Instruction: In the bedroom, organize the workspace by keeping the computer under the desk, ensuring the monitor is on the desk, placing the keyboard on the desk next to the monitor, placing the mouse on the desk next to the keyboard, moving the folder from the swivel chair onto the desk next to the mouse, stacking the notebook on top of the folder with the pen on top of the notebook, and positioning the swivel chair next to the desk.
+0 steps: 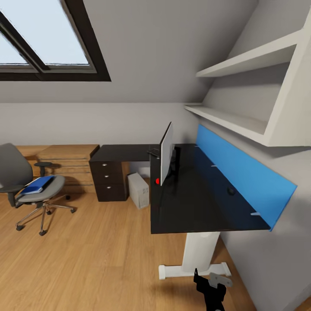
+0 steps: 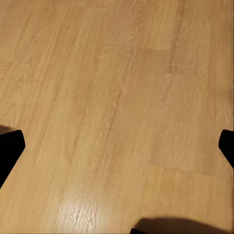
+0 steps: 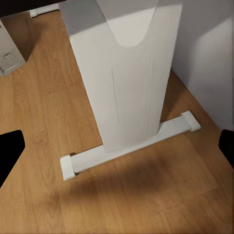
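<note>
The black L-shaped desk (image 1: 203, 203) stands along the right wall on a white leg (image 3: 122, 83). On it the monitor (image 1: 166, 153) stands edge-on to me, with a red dot at its lower corner. The light-grey computer (image 1: 139, 190) sits on the floor under the desk, and its corner (image 3: 9, 48) is in the right wrist view. The grey swivel chair (image 1: 17, 172) stands apart at the far left with the blue folder (image 1: 38, 185) on its seat. My right gripper (image 3: 117, 148) is open, low by the desk leg. My left gripper (image 2: 117, 148) is open over bare floor.
A blue back panel (image 1: 246, 177) lines the desk's wall side, and a small dark lump (image 1: 231, 190) lies near it. White shelves (image 1: 242, 116) hang above. Black drawers (image 1: 108, 179) and a wooden chest (image 1: 69, 162) stand at the back. Wood floor (image 1: 95, 259) stretches between chair and desk.
</note>
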